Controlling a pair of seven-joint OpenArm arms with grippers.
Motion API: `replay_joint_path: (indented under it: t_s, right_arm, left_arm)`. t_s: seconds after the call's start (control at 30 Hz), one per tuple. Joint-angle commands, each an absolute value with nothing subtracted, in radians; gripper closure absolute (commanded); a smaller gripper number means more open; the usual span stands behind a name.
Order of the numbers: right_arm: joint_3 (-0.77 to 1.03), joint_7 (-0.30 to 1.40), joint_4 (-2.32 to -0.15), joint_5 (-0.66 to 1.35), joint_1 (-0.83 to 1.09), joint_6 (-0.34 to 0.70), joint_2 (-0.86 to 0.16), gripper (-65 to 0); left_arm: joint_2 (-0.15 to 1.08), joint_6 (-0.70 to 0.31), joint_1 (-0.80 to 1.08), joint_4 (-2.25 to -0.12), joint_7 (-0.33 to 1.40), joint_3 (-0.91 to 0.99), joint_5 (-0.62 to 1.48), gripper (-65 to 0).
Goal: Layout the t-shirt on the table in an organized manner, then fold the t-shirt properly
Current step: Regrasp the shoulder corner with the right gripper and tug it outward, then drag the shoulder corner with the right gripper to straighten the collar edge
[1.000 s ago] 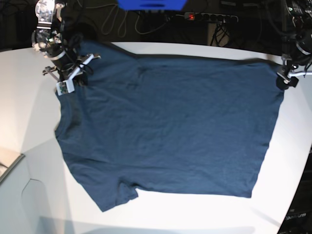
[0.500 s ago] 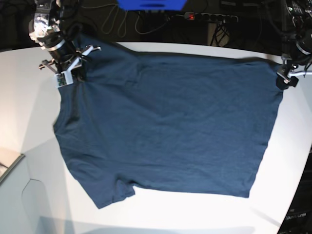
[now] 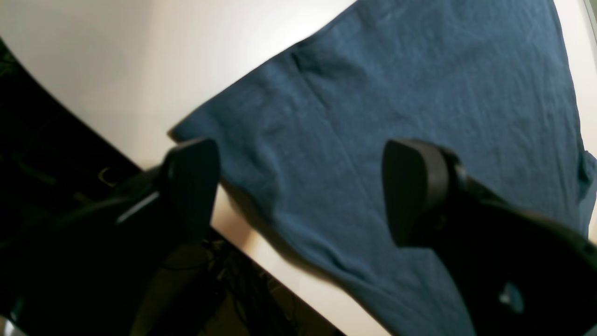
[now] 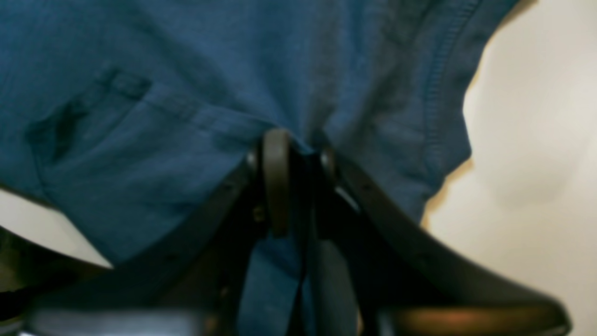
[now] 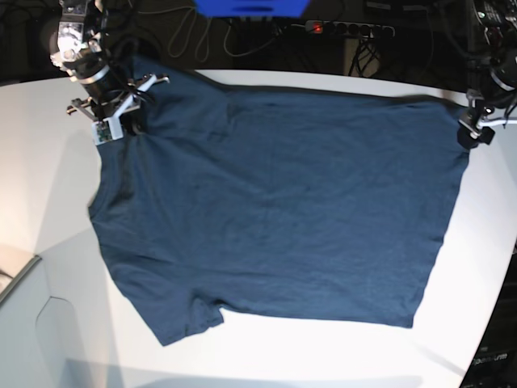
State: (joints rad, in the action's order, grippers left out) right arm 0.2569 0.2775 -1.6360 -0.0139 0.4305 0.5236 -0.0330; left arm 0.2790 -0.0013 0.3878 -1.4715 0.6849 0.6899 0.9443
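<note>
My right fingers point(image 4: 298, 154) pinch the t-shirt point(image 5: 275, 202) at its far-left corner; my left fingers point(image 3: 298, 186) gape, released, above its far-right edge on the tabletop point(image 5: 48, 202).

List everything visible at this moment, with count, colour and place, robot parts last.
t-shirt: one, dark navy blue, spread flat over most of the table, one sleeve towards the near edge.
table: one, white, curved edge, under the shirt.
power strip: one, dark with a red light, behind the table's far edge.
blue object: one, bright blue, top of the base view, cut off.
cables: several, dark, in the background behind the table.
right gripper: one, black, at the shirt's far corner, fingers nearly together with cloth between them.
left gripper: one, black, jaws wide apart above the shirt's edge, holding nothing.
</note>
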Motion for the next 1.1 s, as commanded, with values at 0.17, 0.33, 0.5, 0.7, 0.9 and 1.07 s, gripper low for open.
replay_joint_path:
  t_s: [0.17, 0.33, 0.5, 0.7, 0.9, 1.07]
  right_arm:
    - [0.257, 0.255, -1.649, 0.002, 0.447, 0.539, -0.035, -12.6]
    - [0.255, 0.257, -1.649, 0.002, 0.460, 0.539, -0.035, -5.1]
    - [0.255, 0.257, -1.649, 0.002, 0.461, 0.539, -0.035, 0.0]
    - [0.257, 0.249, -1.676, 0.002, 0.493, 0.539, -0.035, 0.0]
    - [0.255, 0.248, -1.779, 0.002, 0.584, 0.539, -0.008, 0.0]
    - [0.203, 0.252, -1.857, 0.004, 0.688, 0.639, -0.007, 0.0]
  left_arm:
    - [0.294, -0.005, 0.394, -1.484, 0.677, 0.696, 0.955, -52.6]
    - [0.294, -0.005, 0.395, -1.484, 0.677, 0.696, 0.955, -52.6]
    - [0.294, -0.005, 0.397, -1.484, 0.677, 0.696, 0.955, -52.6]
    - [0.294, -0.005, 0.397, -1.484, 0.679, 0.696, 0.955, -52.6]
    - [0.294, -0.005, 0.397, -1.484, 0.680, 0.696, 0.955, -52.6]
    - [0.302, -0.005, 0.397, -1.484, 0.676, 0.696, 0.955, -52.6]
